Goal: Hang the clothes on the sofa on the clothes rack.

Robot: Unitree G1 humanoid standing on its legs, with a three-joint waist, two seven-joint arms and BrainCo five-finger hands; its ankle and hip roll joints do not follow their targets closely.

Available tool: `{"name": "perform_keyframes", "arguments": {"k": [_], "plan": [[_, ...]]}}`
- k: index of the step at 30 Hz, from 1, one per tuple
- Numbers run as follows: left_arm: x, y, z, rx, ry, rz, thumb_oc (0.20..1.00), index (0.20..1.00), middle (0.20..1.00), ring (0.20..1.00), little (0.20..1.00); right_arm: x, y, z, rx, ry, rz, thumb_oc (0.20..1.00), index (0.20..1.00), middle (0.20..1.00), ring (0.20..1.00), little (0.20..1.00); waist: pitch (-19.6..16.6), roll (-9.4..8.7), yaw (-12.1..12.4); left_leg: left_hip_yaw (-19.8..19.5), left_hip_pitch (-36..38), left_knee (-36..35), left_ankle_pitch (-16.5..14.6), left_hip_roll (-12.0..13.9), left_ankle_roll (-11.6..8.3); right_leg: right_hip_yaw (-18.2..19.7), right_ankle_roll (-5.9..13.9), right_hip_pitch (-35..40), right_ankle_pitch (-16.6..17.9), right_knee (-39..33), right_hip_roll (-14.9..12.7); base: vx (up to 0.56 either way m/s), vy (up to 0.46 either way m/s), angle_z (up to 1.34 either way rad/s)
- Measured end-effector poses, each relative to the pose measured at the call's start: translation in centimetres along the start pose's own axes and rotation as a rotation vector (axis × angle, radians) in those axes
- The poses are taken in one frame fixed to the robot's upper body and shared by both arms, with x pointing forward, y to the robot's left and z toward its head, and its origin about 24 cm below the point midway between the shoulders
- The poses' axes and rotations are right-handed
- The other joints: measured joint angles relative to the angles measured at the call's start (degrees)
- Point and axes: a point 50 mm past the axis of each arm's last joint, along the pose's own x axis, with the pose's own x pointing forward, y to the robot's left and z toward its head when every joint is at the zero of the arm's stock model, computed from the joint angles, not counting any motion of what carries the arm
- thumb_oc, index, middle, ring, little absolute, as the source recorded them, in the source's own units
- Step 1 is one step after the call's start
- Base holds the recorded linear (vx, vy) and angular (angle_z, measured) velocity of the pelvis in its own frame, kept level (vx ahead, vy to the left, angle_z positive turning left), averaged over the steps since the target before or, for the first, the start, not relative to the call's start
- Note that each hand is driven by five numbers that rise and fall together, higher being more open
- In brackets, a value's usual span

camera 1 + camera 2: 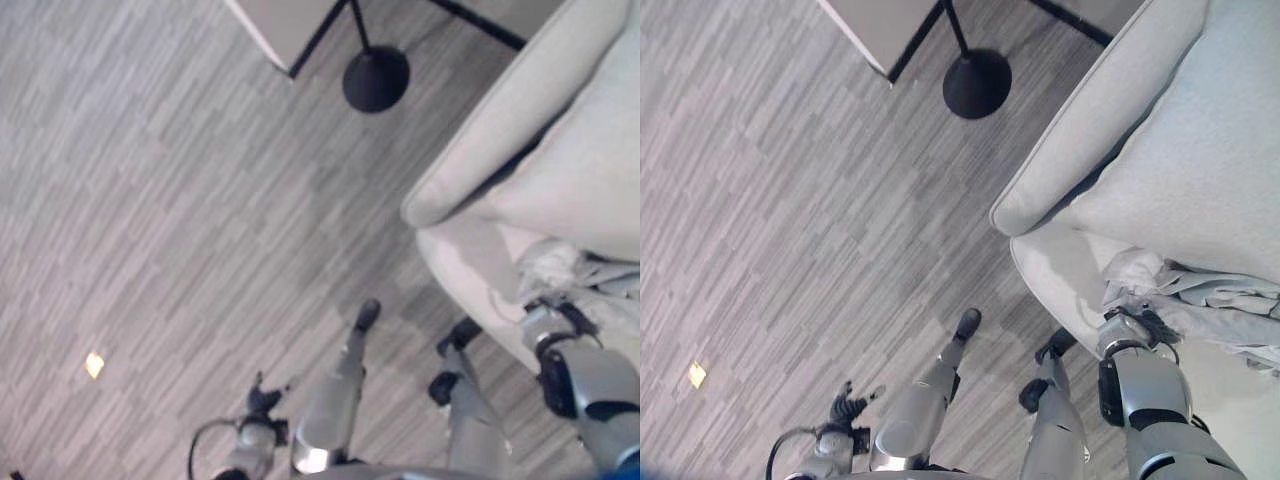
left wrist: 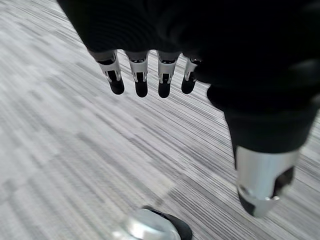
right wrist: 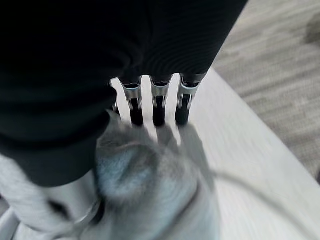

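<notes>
A crumpled light grey garment (image 1: 1200,290) lies on the seat of the pale sofa (image 1: 1060,265) at the right. My right hand (image 1: 1130,330) reaches onto the seat's front edge and touches the near end of the garment. In the right wrist view its fingers (image 3: 157,107) stretch straight over the seat while a fold of the grey cloth (image 3: 150,185) bunches up under the palm. My left hand (image 1: 262,402) hangs low over the floor at the lower left, open and holding nothing, its fingers (image 2: 137,75) relaxed.
A black round base (image 1: 977,83) with a thin pole stands on the striped grey floor at the top, next to a pale panel (image 1: 285,25). The sofa's armrest (image 1: 1080,130) runs diagonally at the right. A small yellow scrap (image 1: 94,365) lies on the floor at the left.
</notes>
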Motion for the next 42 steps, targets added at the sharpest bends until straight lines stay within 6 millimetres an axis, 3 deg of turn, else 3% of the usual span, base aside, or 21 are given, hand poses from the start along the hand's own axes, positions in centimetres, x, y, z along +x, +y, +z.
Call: {"name": "perform_keyframes", "arguments": {"k": [4, 11, 15, 19, 22, 23, 24, 26, 33, 39, 41, 42], "plan": [[0.4, 1.6, 0.2, -0.013, -0.005, 0.051, 1.000, 1.000, 1.000, 1.000, 1.000, 0.8, -0.9, 0.1, 0.041, 0.008, 0.001, 0.200, 0.200, 0.200, 0.200, 0.200, 0.15, -0.15, -0.03, -0.36, -0.59, 0.00, 0.28, -0.12, -0.08, 0.08, -0.05, -1.46, -1.41, 2.80, -0.87, 0.04, -0.006, 0.04], [0.0, 2.2, -2.3, 0.066, 0.097, 0.090, 1.000, 1.000, 1.000, 1.000, 1.000, 1.1, -1.1, -0.9, 0.082, -0.017, 0.120, 0.200, 0.200, 0.200, 0.200, 0.200, 0.15, -0.15, -1.82, -0.14, 1.35, -0.12, 0.30, 0.37, -0.11, 0.13, -0.31, 0.26, -1.58, 2.87, -0.40, 0.02, 0.012, -0.02], [0.0, 1.6, -1.9, 0.077, 0.079, 0.085, 1.000, 1.000, 1.000, 1.000, 1.000, -0.3, 0.3, -2.1, 0.139, -0.037, 0.238, 0.200, 0.200, 0.200, 0.200, 0.200, 0.24, -0.52, -3.52, -0.06, 2.49, -0.14, 0.44, 0.35, -0.21, 0.27, -0.36, 1.34, -1.54, 2.93, -0.41, 0.00, 0.016, 0.00], [0.2, 1.0, -1.2, 0.038, 0.072, 0.091, 1.000, 1.000, 1.000, 1.000, 1.000, -3.3, 2.0, -2.7, 0.290, -0.059, 0.431, 0.200, 0.200, 0.200, 0.200, 0.200, 1.01, -1.71, -5.28, 0.53, 4.52, -0.35, 0.49, 0.50, -0.24, 1.19, -0.65, 2.92, -1.34, 2.77, -0.11, 0.02, 0.039, -0.08], [0.3, 1.0, -0.8, 0.024, 0.063, 0.096, 1.000, 1.000, 1.000, 1.000, 1.000, -6.9, 3.8, 0.3, 0.403, -0.197, 0.658, 0.200, 0.200, 0.200, 0.200, 0.200, 1.29, -2.11, -6.09, 1.09, 6.04, -0.38, 0.55, 0.58, -0.19, 1.59, -0.85, 4.17, -1.14, 2.73, 0.00, 0.03, 0.052, -0.07], [0.3, 1.0, -0.8, 0.024, 0.063, 0.096, 1.000, 1.000, 1.000, 1.000, 1.000, -6.9, 3.8, 0.3, 0.403, -0.197, 0.658, 0.200, 0.200, 0.200, 0.200, 0.200, 1.29, -2.11, -6.09, 1.09, 6.04, -0.38, 0.55, 0.58, -0.19, 1.59, -0.85, 4.17, -1.14, 2.73, 0.00, 0.03, 0.050, -0.08], [0.5, 1.2, -0.5, 0.019, 0.055, 0.104, 1.000, 1.000, 1.000, 1.000, 1.000, -9.3, 4.5, 2.9, 0.486, -0.302, 0.770, 0.200, 0.200, 0.200, 0.200, 0.200, 1.39, -2.42, -6.24, 1.25, 8.17, -0.69, 0.53, 0.77, -0.19, 1.67, -0.85, 6.18, -1.15, 2.54, 0.24, 0.03, 0.053, -0.04], [0.5, 1.3, -0.2, 0.034, 0.038, 0.106, 1.000, 1.000, 1.000, 1.000, 1.000, -11.1, 4.8, 4.5, 0.557, -0.352, 0.828, 0.200, 0.200, 0.200, 0.200, 0.200, 1.31, -3.18, -6.21, 1.52, 9.88, -1.31, 0.54, 0.97, -0.18, 1.82, -0.82, 7.60, -1.14, 2.12, 0.40, 0.03, 0.061, -0.05], [0.7, 1.1, 0.7, 0.053, 0.001, 0.094, 1.000, 1.000, 1.000, 1.000, 1.000, -16.2, 3.8, 7.7, 0.709, -0.505, 1.028, 0.200, 0.200, 0.200, 0.200, 0.200, 0.10, -5.57, -6.37, 2.46, 15.29, -1.42, 0.11, 0.30, 0.50, 2.80, -0.09, 13.16, -0.37, 0.65, 0.16, 0.02, 0.064, -0.05], [0.3, 2.5, -0.9, 0.112, 0.042, 0.110, 1.000, 1.000, 1.000, 1.000, 1.000, -17.3, 3.1, 8.4, 0.710, -0.587, 1.066, 0.200, 0.200, 0.200, 0.200, 0.200, -6.15, -9.03, -6.31, 3.16, 17.28, -1.45, -0.70, -0.16, 1.43, 3.17, 0.71, 15.67, -0.29, -0.89, 0.08, 0.03, 0.013, -0.05], [0.3, 2.5, -1.0, 0.114, 0.047, 0.110, 1.000, 1.000, 1.000, 1.000, 1.000, -17.3, 3.1, 8.3, 0.709, -0.583, 1.067, 0.200, 0.200, 0.200, 0.200, 0.200, -6.28, -9.03, -6.29, 3.17, 17.31, -1.28, -0.68, -0.49, 1.44, 3.19, 0.84, 15.66, -0.13, -0.96, -0.18, 0.13, 0.140, -0.03], [0.3, 2.3, -0.1, 0.107, 0.014, 0.090, 1.000, 1.000, 1.000, 1.000, 1.000, -18.5, 3.3, 9.7, 0.697, -0.601, 1.102, 0.200, 0.200, 0.200, 0.200, 0.200, -6.36, -8.69, -5.84, 3.69, 18.26, -0.92, -0.75, -0.81, 1.68, 3.76, 0.67, 16.29, 0.63, -0.92, -0.35, 0.14, 0.183, -0.09]]}}
